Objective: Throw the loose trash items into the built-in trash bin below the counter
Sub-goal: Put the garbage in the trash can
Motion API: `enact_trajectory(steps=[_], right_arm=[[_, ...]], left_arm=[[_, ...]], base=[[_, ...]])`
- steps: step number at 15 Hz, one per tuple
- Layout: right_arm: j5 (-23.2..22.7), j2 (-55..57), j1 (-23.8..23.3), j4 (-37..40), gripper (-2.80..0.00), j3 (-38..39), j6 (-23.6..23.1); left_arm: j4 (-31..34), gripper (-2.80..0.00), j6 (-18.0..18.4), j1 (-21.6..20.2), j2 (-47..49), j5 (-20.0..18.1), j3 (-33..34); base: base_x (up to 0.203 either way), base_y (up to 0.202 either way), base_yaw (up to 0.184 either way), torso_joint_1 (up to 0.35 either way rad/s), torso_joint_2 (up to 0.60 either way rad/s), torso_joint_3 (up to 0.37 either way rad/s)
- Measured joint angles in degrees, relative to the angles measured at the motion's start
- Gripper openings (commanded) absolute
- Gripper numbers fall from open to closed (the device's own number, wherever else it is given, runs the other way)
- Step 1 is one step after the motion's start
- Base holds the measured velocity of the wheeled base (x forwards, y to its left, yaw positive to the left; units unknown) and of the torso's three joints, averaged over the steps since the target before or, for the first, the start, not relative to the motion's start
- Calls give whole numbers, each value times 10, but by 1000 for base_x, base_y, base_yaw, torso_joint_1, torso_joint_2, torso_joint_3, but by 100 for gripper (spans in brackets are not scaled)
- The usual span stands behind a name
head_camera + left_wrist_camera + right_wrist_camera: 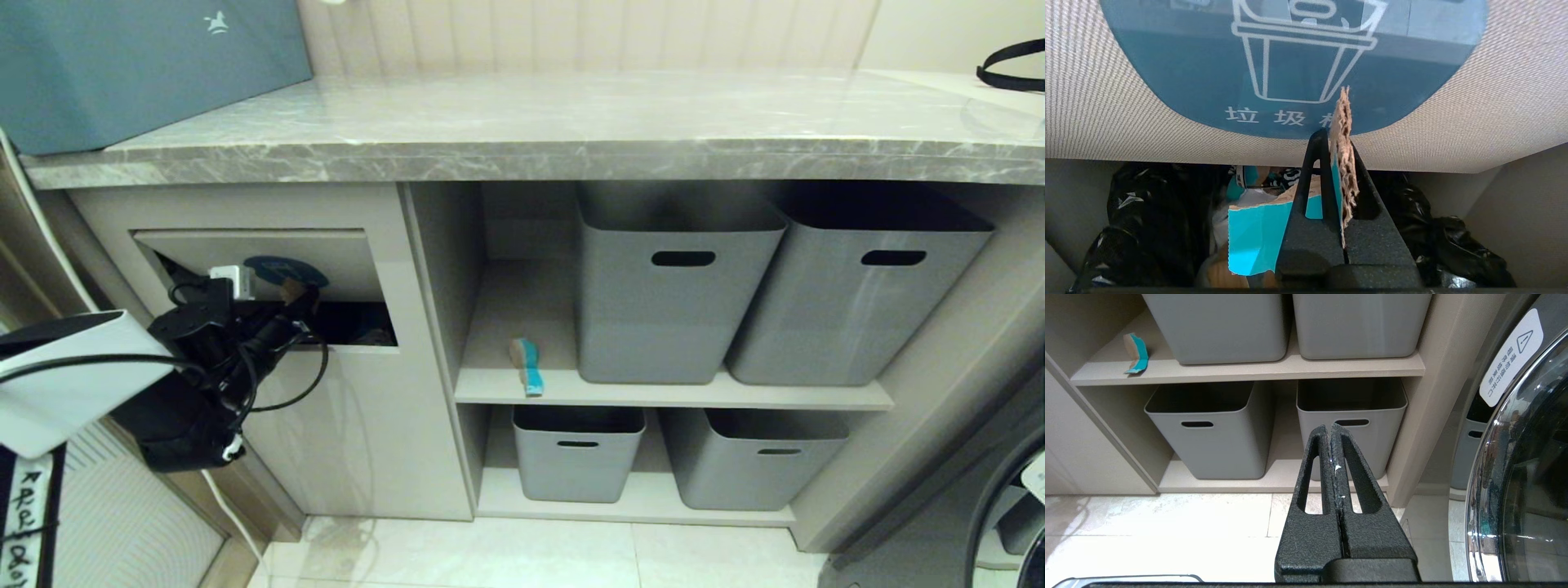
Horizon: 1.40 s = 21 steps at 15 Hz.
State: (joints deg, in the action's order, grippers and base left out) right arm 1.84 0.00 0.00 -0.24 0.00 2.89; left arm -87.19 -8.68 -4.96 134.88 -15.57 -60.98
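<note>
Below the counter point(571, 131), the built-in trash bin point(359, 425) has its flap point(196, 249) tilted inward. My left gripper point(298, 298) is at that opening, tips against the flap. In the left wrist view the left gripper point(1336, 136) is shut on a thin strip point(1345, 122), teal on one side and tan on the other, which stands up before the blue bin icon point(1290, 61). Below it a black bin bag point(1147, 212) holds a teal scrap point(1253, 237). A second teal strip point(528, 366) lies on the upper shelf point(1138, 354). My right gripper point(1331, 428) is shut and empty, low before the lower baskets.
A large teal box point(147, 65) sits on the counter's left end. Grey baskets point(678, 294) point(857, 294) fill the upper shelf, and two more point(575, 449) point(751, 457) the lower. A washing machine door point(1515, 457) stands at the right. The floor is pale tile point(531, 555).
</note>
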Motion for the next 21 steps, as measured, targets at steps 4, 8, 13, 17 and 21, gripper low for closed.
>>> enact_trajectory(steps=[4, 8, 13, 17, 21], right_arm=[[0, 0, 0, 0, -280, 0, 0], [0, 0, 0, 0, -280, 0, 0], [0, 0, 0, 0, -280, 0, 0], [0, 0, 0, 0, -280, 0, 0], [0, 0, 0, 0, -280, 0, 0]], left_arm=[[0, 0, 1, 1, 10, 3, -23], [0, 0, 2, 2, 11, 18, -30], [0, 0, 1, 2, -14, 34, 25], [0, 0, 1, 2, -61, 35, 98], [0, 0, 0, 2, -142, 34, 210]], base=[[0, 0, 0, 0, 0, 0], [0, 0, 0, 0, 0, 0], [0, 0, 0, 0, 0, 0], [0, 0, 0, 0, 0, 0], [0, 0, 0, 0, 0, 0]])
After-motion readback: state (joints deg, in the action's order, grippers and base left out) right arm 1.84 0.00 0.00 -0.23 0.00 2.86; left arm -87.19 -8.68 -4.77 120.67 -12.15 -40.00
